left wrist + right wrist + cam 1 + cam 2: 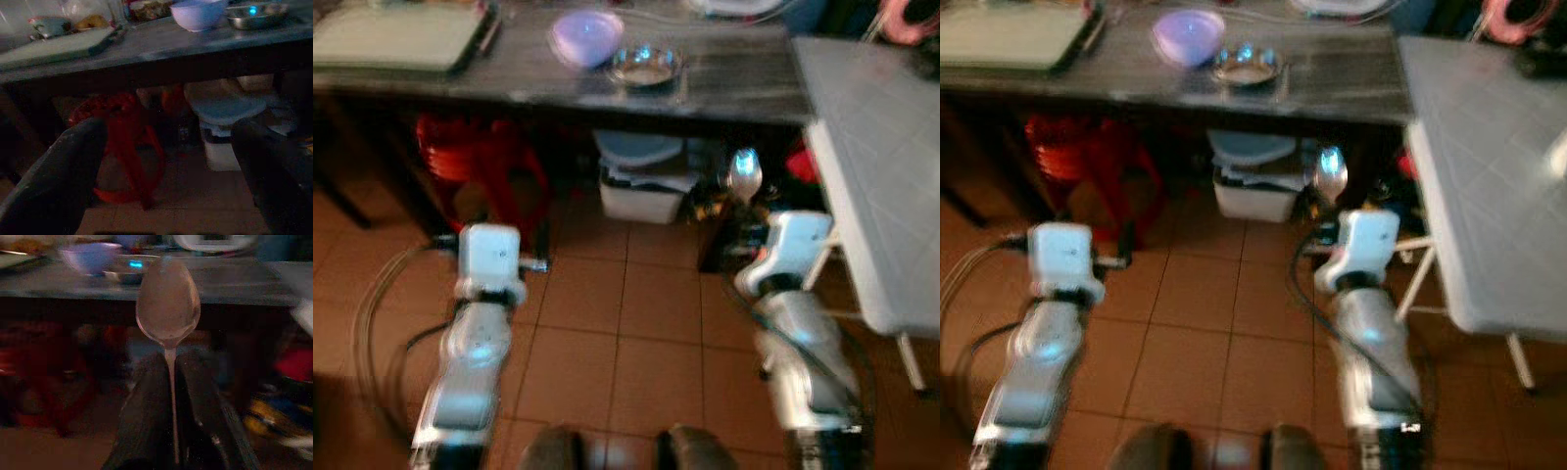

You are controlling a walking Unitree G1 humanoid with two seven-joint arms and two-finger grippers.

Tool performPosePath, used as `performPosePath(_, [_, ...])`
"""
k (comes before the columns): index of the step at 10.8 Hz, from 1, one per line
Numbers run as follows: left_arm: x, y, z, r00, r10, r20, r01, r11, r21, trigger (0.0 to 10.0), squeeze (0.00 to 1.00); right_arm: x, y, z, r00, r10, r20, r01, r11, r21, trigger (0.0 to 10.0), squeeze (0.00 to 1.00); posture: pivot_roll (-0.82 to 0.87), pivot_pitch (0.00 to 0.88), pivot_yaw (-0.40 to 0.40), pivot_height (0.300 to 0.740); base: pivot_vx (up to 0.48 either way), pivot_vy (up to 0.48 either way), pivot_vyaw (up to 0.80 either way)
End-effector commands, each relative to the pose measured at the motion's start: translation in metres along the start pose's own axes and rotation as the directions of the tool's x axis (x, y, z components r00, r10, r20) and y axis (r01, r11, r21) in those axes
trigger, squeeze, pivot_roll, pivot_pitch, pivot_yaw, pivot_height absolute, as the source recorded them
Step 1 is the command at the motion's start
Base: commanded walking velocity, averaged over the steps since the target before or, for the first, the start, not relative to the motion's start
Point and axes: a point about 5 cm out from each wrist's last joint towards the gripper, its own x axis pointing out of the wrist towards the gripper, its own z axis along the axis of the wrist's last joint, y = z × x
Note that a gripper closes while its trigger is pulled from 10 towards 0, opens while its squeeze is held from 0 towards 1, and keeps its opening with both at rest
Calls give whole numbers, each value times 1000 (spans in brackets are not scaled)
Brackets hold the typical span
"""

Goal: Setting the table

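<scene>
I see a long grey table (724, 88) across the top of the head views, over a brown tiled floor (617, 333). A second, white table (881, 176) stands at my right, at a right angle to the grey one. Under the grey table sit a red stool (480, 157) on the left and a white tub with a pale blue lid (641, 176) near the middle. On the grey table: a flat pale tray (396, 37) at the left end, then a lilac bowl (585, 37), and just right of it a shallow metal dish (646, 66). Bowl and dish are close; blur keeps me from telling whether they touch.

Both arms are held out at about table-top height, short of the table edge. Right gripper (172, 377): fingers pressed narrow together on the thin handle of a spoon (167, 303). The spoon lies about level, bowl end forward. The head view gives it as a bright oval (745, 171) above the right wrist, a little above table height. The right wrist view adds the detail: the handle runs back between the two fingers, bowl and dish sit behind it on the table.

Left gripper (171, 176): fingers spread wide, holding nothing. Its wrist view looks under the table at the stool and tub. In the head view I cannot make the fingers out clearly.
</scene>
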Motion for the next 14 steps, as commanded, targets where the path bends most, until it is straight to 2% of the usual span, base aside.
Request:
performPosePath(1, [0, -6, 5, 1000, -18, 19, 19, 1000, -20, 10000, 0, 1, -7, 7, 999, -21, 30, 21, 1000, -21, 0, 0, -16, 147, 0, 740, 480, 0, 0])
performPosePath(7, [-5, -19, 7, 995, -99, 31, 101, 993, -65, 10000, 0, 1, -12, 1, 999, -50, 8, 50, 998, -35, 0, 0, -12, 152, 2, 740, 450, 0, 0])
performPosePath(8, [-7, -23, 8, 991, -127, 38, 130, 987, -91, 10000, 0, 1, -12, 1, 998, -60, 6, 60, 998, -33, 4784, 0, -11, 152, 2, 740, 337, -337, 0])
performPosePath(9, [-8, -25, 9, 987, -152, 40, 156, 983, -93, 10000, 0, 1, -13, 0, 998, -66, -2, 66, 997, -30, 10000, 0, -9, 154, 3, 740, 292, -379, 0])
performPosePath(11, [-10, -25, 9, 985, -166, 41, 169, 980, -109, 10000, 0, 2, -13, -2, 997, -79, -18, 78, 997, -22, 10000, 0, -8, 154, 5, 740, 281, -386, 0])
performPosePath(13, [-11, -24, 9, 985, -170, 40, 173, 978, -115, 10000, 0, 2, -13, -2, 997, -76, -8, 76, 997, -30, 10000, 0, -7, 156, 5, 740, 302, -369, -675])
performPosePath(14, [-11, -23, 9, 986, -162, 38, 166, 980, -112, 10000, 0, 3, -13, -1, 997, -78, -3, 78, 996, -30, 10000, 0, -6, 157, 5, 740, 330, -345, 0])
